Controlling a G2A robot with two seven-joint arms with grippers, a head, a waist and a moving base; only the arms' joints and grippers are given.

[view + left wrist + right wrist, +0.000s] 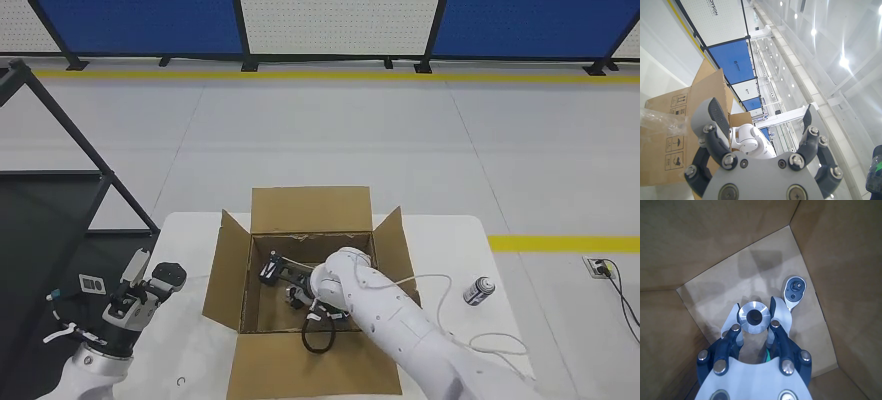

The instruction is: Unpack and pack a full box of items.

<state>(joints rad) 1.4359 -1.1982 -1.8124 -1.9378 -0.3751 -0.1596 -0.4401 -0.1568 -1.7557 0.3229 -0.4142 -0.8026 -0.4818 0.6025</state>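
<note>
An open cardboard box (262, 210) stands in the middle of the white table (450, 240). My right arm goes down into it. In the right wrist view my right gripper (754, 302) is shut on a round metal socket (745, 313) with a dark bore, held just above the box floor (719, 291). A ratchet wrench head (794, 289) lies on the floor right beside one finger. My left gripper (761, 111) is open and holds nothing, left of the box, pointing upward.
A small can (479, 291) lies on the table right of the box. The box's outer wall (677, 136) and a crumpled clear plastic bag (659, 121) are close to my left gripper. A black frame (80, 170) stands at the far left.
</note>
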